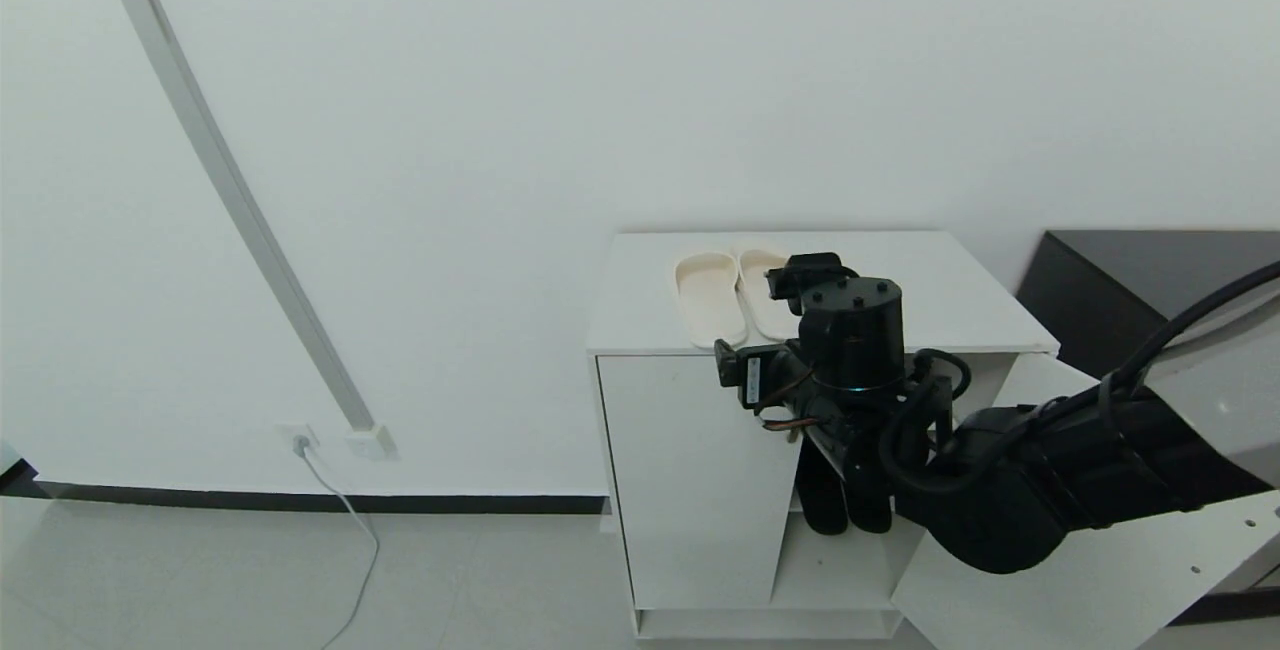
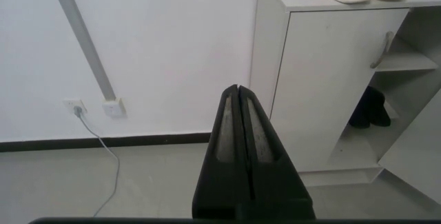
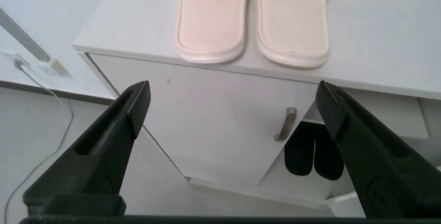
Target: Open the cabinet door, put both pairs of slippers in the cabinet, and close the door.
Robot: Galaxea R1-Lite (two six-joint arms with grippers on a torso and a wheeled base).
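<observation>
Cream slippers (image 1: 728, 295) lie along cabinet (image 1: 690, 470) front edge, right claw (image 3: 232, 93) agape.

Black slippers (image 1: 822, 505) half hidden behind right arm (image 1: 1020, 490); open door (image 1: 1100, 590) cropped.

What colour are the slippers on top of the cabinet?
The slippers are cream, almost off-white. The right wrist view shows them best.

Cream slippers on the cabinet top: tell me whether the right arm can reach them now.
Probably yes. The pair of cream slippers lies near the front edge of the white cabinet top; the right arm holds its jaws wide open just before it, with nothing between.
</observation>
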